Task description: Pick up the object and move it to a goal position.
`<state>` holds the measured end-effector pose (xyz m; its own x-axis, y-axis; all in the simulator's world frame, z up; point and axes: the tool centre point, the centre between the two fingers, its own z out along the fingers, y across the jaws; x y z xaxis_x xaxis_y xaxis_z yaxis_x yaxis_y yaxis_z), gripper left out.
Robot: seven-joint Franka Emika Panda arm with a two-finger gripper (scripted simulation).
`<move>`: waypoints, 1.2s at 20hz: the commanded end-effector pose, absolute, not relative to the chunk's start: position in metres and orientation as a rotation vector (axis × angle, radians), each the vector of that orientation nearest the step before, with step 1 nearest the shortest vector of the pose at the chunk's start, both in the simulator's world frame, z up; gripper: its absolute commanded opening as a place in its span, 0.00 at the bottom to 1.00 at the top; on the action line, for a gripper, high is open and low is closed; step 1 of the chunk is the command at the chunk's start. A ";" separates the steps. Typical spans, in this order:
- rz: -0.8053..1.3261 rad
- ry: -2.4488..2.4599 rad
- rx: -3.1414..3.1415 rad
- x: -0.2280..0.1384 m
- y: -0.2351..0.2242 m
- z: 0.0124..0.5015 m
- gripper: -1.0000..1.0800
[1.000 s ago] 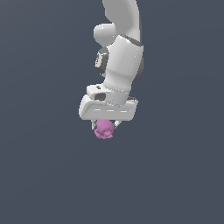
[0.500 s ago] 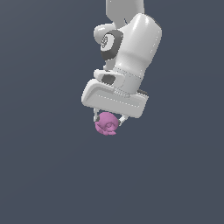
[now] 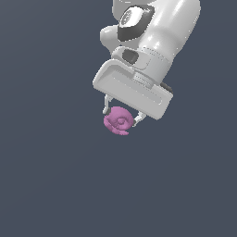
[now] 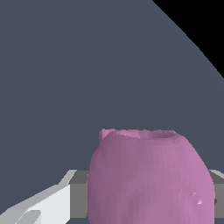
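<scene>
The exterior view looks from some way off at the tilted arm, with a plain grey background behind it, and shows the gripper (image 3: 121, 115) from outside. The wrist view sits on the arm itself, very near, and looks along the fingers (image 4: 52, 201). Both views share the pink object (image 3: 118, 121) (image 4: 151, 177).

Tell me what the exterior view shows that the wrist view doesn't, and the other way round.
Only the exterior view shows the white arm tilted above the gripper, both fingers closed against the sides of the pink object, and a spiral, ring-like dimple on the object's face. Only the wrist view shows the pink object close up, filling the frame's lower part, its smooth rounded side, one pale finger reaching its edge, and a black area in one corner. Both show the pink object held between the fingers against a plain dark grey background.
</scene>
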<state>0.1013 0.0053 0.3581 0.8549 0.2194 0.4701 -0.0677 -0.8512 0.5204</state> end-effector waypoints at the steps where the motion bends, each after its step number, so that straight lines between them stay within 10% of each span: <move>1: 0.748 0.061 2.455 0.103 0.011 0.376 0.00; 24: 0.879 -0.195 2.235 0.103 0.052 0.474 0.00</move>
